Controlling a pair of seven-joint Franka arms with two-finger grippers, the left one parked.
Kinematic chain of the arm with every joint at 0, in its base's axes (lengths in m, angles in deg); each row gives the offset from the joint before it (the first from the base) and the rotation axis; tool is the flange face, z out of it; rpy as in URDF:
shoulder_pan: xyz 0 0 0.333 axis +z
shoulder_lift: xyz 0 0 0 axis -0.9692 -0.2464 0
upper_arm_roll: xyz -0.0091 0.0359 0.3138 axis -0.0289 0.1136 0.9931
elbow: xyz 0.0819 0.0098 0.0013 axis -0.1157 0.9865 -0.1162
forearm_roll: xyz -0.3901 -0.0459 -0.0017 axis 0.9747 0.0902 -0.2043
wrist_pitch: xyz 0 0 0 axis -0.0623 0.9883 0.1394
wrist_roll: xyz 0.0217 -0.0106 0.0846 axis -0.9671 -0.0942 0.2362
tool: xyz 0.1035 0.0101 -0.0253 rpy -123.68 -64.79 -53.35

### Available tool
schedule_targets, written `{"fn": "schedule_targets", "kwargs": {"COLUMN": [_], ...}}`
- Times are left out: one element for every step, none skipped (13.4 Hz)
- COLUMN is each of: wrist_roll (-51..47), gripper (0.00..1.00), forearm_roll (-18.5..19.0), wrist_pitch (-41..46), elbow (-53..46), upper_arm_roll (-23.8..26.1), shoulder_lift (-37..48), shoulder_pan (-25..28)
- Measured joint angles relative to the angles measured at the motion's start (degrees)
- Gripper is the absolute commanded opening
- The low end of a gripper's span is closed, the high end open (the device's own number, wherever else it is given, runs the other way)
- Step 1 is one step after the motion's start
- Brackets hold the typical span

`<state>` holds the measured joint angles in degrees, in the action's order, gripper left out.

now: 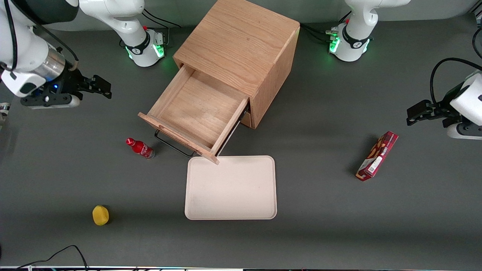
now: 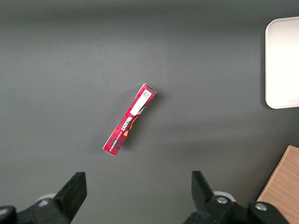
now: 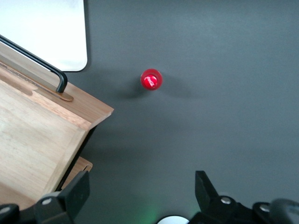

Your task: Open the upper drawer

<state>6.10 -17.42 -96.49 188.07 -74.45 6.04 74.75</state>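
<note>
- Pincer (image 1: 101,86) hangs spread and empty above the tabletop (image 1: 320,226), well off from the cabinet (image 1: 241,49), so it looks backed off with the job done.
- Upper drawer (image 1: 196,109) sits pulled far out and empty, its black handle (image 3: 35,60) well away from the pincer and overhanging a cream tray (image 1: 231,188).
- Small red bottle (image 3: 151,80) stands upright below the pincer, script too small to read.
- Red snack box (image 2: 129,120), way over at the parked arm's end, has lettering I can't make out.
</note>
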Motion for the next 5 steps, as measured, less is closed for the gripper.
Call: {"fn": "schedule_targets", "kwargs": {"wrist_roll": [0.00,0.00,-0.10,-0.52,-1.18], "gripper": [1.00,1.00,1.00,1.00,1.00], "forearm_roll": [0.10,0.75,1.96,2.75,3.06], "wrist_pitch": [-0.36,-0.93,-1.35,-1.06,-0.30], "elbow": [1.01,0.99,0.30,-0.92,-2.41], "upper_arm_roll": [-0.23,-0.38,-0.67,-1.29,-2.42], "shoulder_lift": [1.34,1.82,1.63,0.91,-0.19], "shoulder_pan": [-0.01,-0.02,-0.03,-0.05,-0.03]}}
